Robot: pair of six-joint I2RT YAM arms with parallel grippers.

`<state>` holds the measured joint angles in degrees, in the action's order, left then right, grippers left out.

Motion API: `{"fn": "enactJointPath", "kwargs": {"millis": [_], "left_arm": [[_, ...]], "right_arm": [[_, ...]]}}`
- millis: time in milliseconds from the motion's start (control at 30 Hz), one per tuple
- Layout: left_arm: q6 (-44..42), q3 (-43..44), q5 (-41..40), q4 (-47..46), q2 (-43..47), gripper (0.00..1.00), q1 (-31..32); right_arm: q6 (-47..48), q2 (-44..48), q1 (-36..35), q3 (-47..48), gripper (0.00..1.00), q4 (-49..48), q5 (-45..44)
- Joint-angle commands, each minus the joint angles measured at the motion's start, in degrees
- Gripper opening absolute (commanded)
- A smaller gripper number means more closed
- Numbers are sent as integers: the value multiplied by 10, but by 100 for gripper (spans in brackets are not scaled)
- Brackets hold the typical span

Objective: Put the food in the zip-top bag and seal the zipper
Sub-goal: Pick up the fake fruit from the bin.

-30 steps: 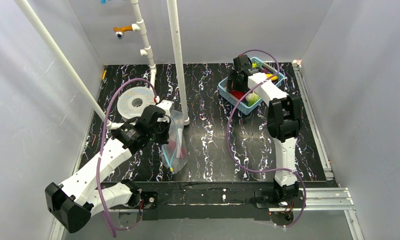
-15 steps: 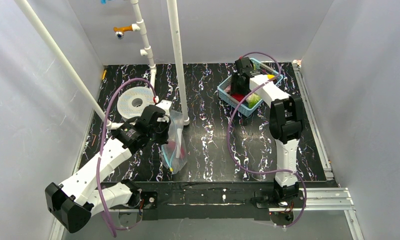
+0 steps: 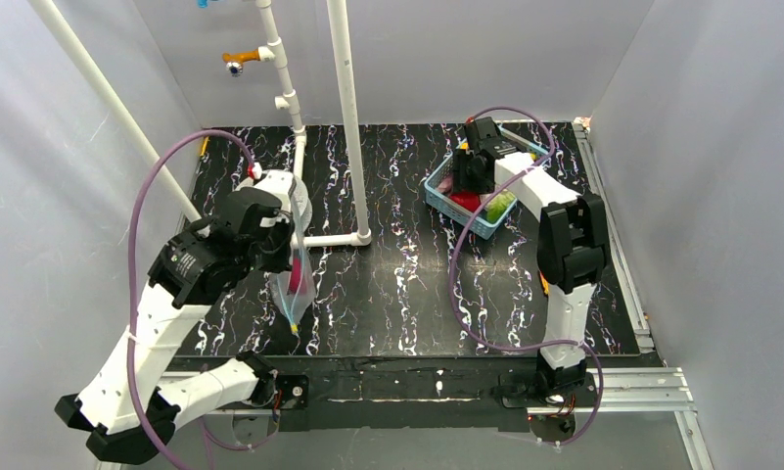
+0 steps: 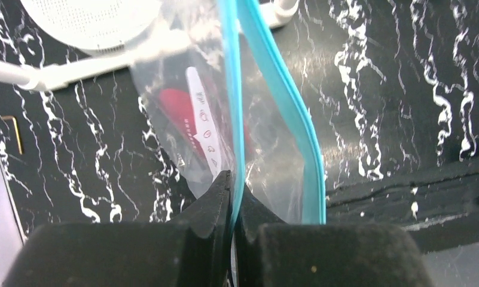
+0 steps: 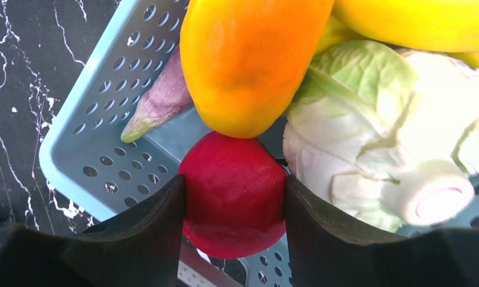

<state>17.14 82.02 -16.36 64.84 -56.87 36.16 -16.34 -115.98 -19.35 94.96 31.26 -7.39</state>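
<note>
A light-blue perforated basket [image 5: 99, 131] sits toward the far right of a black, white-veined tabletop [image 3: 407, 294], boxed in by pale grey walls [image 3: 701, 147]. On the left half stands white pipework: an upright pipe [image 3: 345, 98], a slanting pipe [image 3: 114, 108] and a low horizontal run [image 4: 75, 72] beside a round white perforated disc [image 4: 93, 21]. An orange fitting [image 3: 239, 57] hangs at the back wall.
</note>
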Motion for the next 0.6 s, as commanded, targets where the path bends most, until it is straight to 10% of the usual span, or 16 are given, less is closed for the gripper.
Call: {"fn": "enactJointPath", "kwargs": {"millis": [0, 567], "left_arm": [[30, -38, 54, 40, -46, 0, -2], [-52, -231, 234, -265, -121, 0, -2]], "right_arm": [[6, 74, -3, -26, 10, -22, -13], [16, 164, -2, -107, 1, -71, -3]]}}
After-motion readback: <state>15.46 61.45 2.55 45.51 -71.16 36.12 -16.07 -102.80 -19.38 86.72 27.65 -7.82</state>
